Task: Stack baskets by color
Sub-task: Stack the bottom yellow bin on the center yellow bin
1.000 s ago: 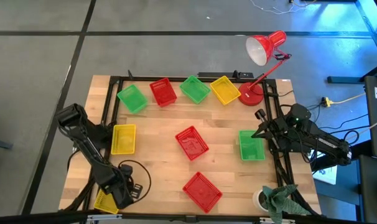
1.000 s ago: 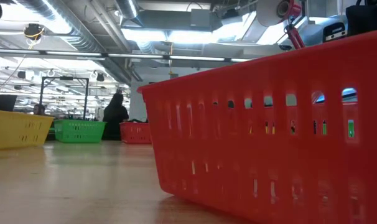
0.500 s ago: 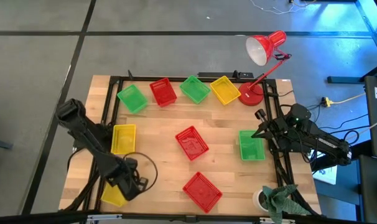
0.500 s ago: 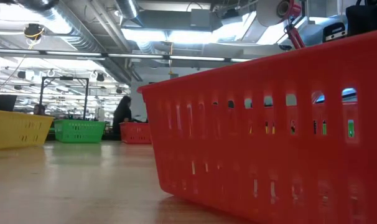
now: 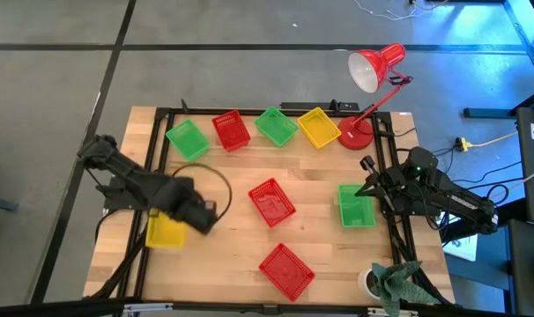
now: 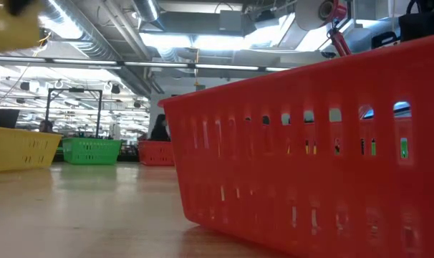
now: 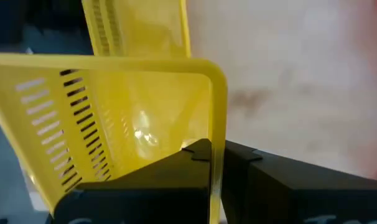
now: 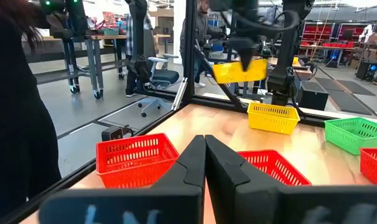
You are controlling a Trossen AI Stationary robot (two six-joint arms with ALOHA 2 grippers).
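Left tool (image 5: 196, 214) is clamped on the rim of a yellow basket (image 5: 166, 230), carrying it above the worktop (image 5: 232, 202) on the left side, beside a second yellow basket (image 5: 172, 189) that the arm partly covers from above. The left wrist view shows the grip itself: the two dark fingers (image 7: 198, 165) pinch the yellow rim, with the second basket under it. From the right wrist view the carried basket hangs in the air over the resting one. Right tool (image 5: 366, 185), fingers together and holding nothing, waits at the right edge just beside a green basket (image 5: 355, 206). Two red baskets (image 5: 272, 202) (image 5: 285, 267) lie mid-worktop; along the far edge sit green (image 5: 187, 139), red (image 5: 231, 130), green (image 5: 275, 125) and yellow (image 5: 318, 127) baskets next to a red lamp (image 5: 370, 75). The low view is mostly filled by the near red basket.
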